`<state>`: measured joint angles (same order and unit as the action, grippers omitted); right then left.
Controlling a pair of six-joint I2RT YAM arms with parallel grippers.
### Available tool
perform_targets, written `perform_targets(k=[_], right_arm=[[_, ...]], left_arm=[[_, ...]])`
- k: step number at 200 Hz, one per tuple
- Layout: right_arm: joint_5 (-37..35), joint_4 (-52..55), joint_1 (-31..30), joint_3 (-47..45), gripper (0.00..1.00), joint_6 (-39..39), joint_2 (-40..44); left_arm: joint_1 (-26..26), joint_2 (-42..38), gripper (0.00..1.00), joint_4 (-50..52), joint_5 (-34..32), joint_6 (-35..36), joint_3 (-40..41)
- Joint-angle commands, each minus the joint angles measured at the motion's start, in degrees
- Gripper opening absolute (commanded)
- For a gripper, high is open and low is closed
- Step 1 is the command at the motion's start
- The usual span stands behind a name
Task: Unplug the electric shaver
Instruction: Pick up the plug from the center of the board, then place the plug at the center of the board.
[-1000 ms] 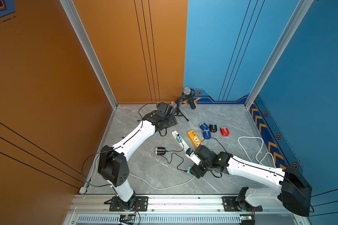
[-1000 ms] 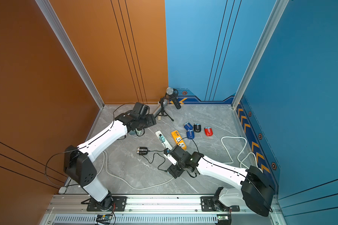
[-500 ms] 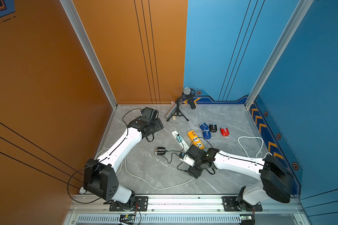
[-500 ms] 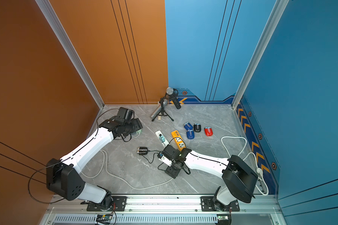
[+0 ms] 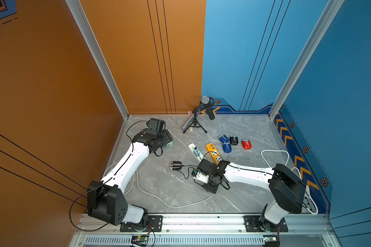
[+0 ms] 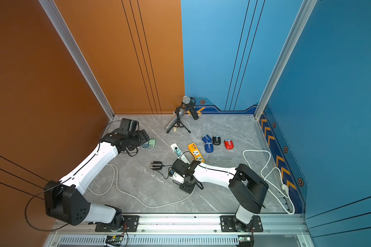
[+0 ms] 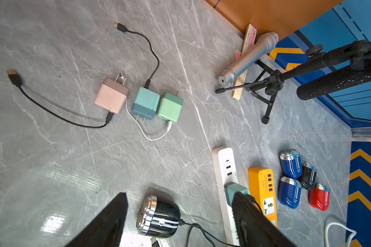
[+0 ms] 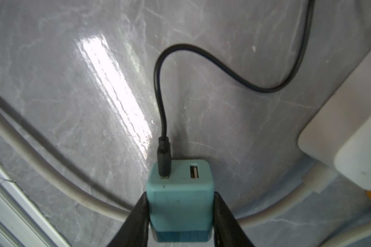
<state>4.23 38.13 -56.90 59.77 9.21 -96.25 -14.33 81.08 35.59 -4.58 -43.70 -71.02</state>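
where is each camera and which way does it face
Top views: high above the front rail, looking down on the table; left arm, right arm whole.
Left wrist: on left arm, facing three loose chargers and the black shaver; open left fingers show.
Right wrist: on right arm, close on the teal charger between right fingers.
Shared: top views and left wrist show the black shaver.

The grey marbled desk (image 5: pixel 169 186) carries a black electric shaver (image 5: pixel 175 165) and a white power strip (image 5: pixel 192 147) beside a yellow power strip (image 5: pixel 212 149). Near these lie two blue shavers (image 5: pixel 223 138), a black shaver (image 5: pixel 233 140) and a red shaver (image 5: pixel 246 144). Toward the back corner are a tripod (image 5: pixel 194 125) and a silver microphone (image 5: pixel 186 123). A pink charger (image 7: pixel 111 96), a teal charger (image 7: pixel 145 102) and a green charger (image 7: pixel 170 106) sit side by side. A white cable (image 5: pixel 169 204) loops across the front.
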Motion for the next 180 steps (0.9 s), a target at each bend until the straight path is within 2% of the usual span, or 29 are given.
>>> perform_targets(k=[1, 46, 83, 113, 144, 180], right_arm=[[0.18, 1.77, -2.38, 3.06, 0.36, 1.99, 0.15], [5.07, -2.56, -2.06, 10.84, 0.32, 0.74, 5.12], [8.44, -5.88, -0.24, 22.75, 0.31, -1.82, 1.94], [11.50, -7.07, 1.31, 34.99, 0.32, -4.34, -6.08], [15.06, -7.48, 3.12, 48.82, 0.32, -9.26, -18.55], [14.74, -7.51, 2.53, 62.92, 0.32, -13.04, -32.89]], left_arm=[[2.08, -1.93, 0.80, 1.73, 1.38, 1.15, 1.22], [6.37, -4.86, 0.80, 5.78, -1.46, 1.69, 1.61], [9.20, -7.67, 0.80, 10.49, -7.15, 0.38, 1.19], [10.88, -10.23, 0.81, 11.91, -9.34, 0.81, 0.60], [12.69, -12.22, 0.82, 12.15, -10.21, 1.41, -0.29], [13.32, -12.52, 0.83, 12.10, -10.23, 1.73, -0.94]])
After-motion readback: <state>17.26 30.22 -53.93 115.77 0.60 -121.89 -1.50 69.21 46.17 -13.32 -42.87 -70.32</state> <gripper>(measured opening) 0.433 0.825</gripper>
